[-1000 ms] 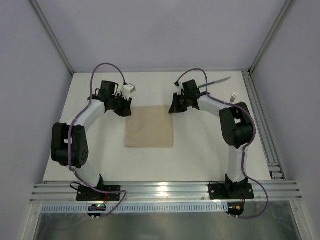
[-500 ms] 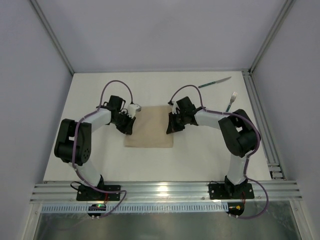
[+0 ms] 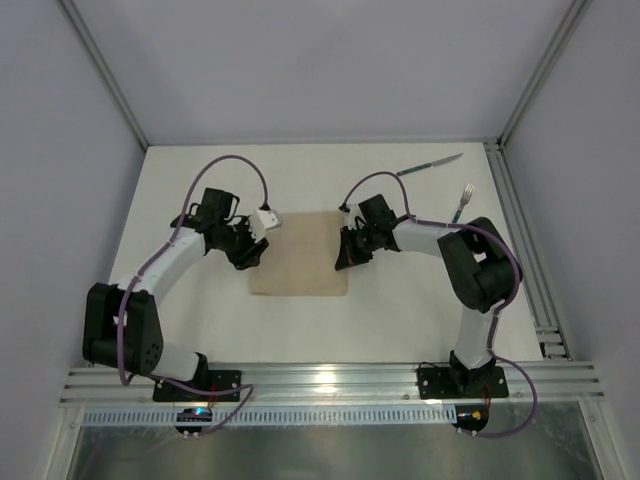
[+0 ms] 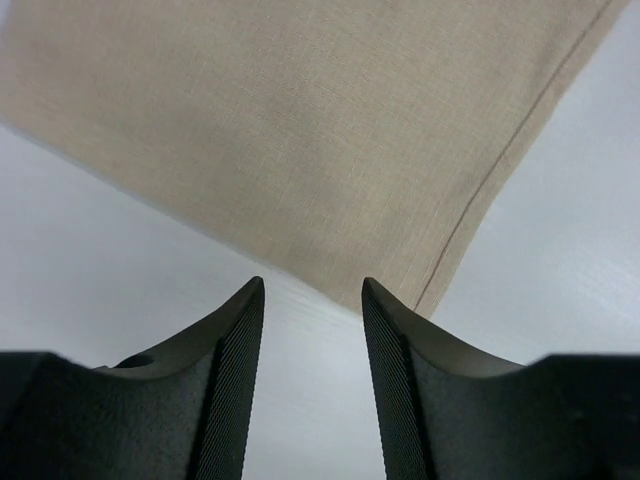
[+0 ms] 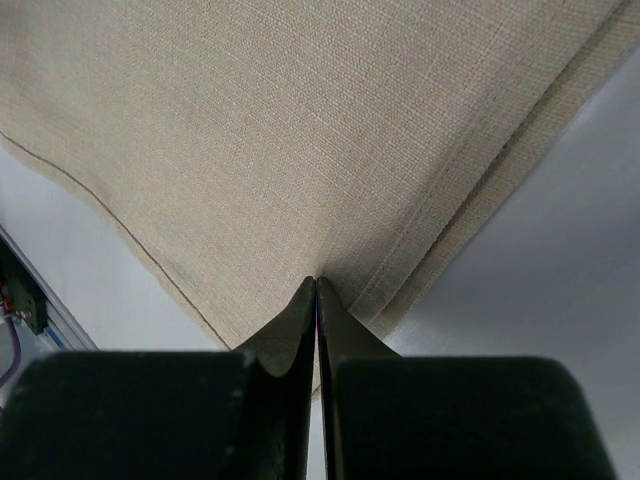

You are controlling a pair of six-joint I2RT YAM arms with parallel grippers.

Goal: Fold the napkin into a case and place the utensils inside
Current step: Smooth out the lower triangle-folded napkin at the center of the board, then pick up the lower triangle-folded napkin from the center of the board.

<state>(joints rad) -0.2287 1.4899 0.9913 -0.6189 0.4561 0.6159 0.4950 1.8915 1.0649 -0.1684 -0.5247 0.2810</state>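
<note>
Left end effector (image 4: 312, 290) of mine hangs open and empty, just off a corner of the napkin (image 3: 298, 258). My right end effector (image 5: 316, 287) is closed, tips touching the cloth's right edge. The napkin lies flat mid-surface (image 3: 200, 320). The knife (image 3: 430, 165) and fork (image 3: 464, 202) rest far right.
</note>
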